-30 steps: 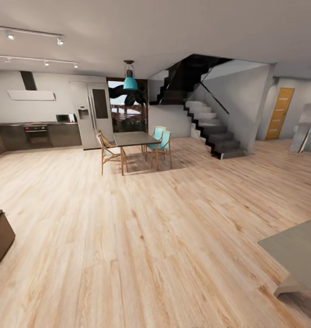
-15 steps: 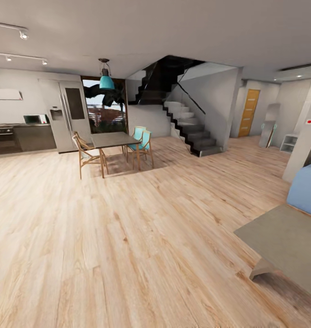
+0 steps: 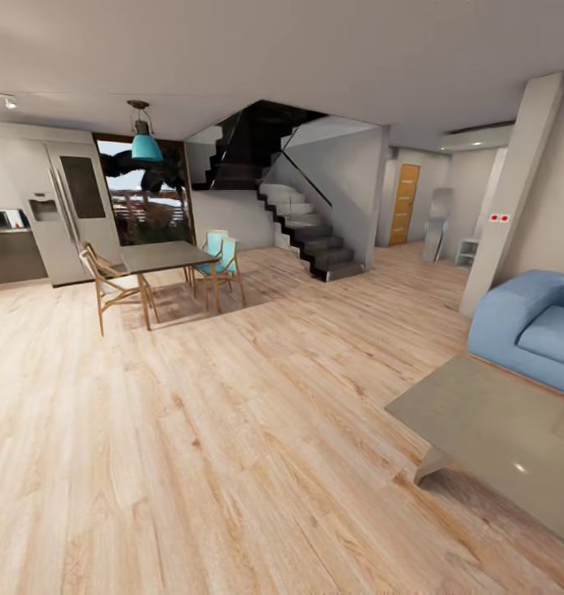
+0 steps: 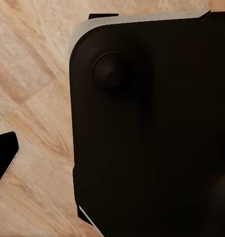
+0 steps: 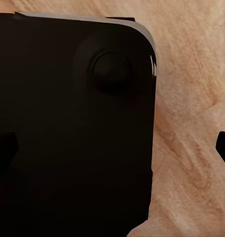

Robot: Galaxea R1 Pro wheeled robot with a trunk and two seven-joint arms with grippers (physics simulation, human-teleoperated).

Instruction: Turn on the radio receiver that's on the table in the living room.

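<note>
From the head view, a fridge [image 3: 67,211] stood at the far left against the wall. Just to its right a teal lamp [image 3: 145,142] hung before a dark window [image 3: 145,194]. Under the lamp a dining table [image 3: 168,256] stood on the wood floor [image 3: 232,430], with a wooden chair [image 3: 108,281] at its left end and teal chairs [image 3: 218,260] at its right end. Farther right, a dark staircase [image 3: 303,227] climbed along a grey wall. Beyond it an orange door [image 3: 404,203] showed down a hall, and a pale pillar [image 3: 513,194] carried two small red marks. At the right edge a blue sofa [image 3: 534,326] sat behind the table [image 3: 489,421], touching or just beside its far edge. The part of the table's glossy grey top in view carried no radio, and its near corner rested on an angled leg.

In each wrist view, a black rounded body of the robot covered the floor, with dark finger tips at the picture's edges; I could not tell how wide either gripper's fingers stood.
</note>
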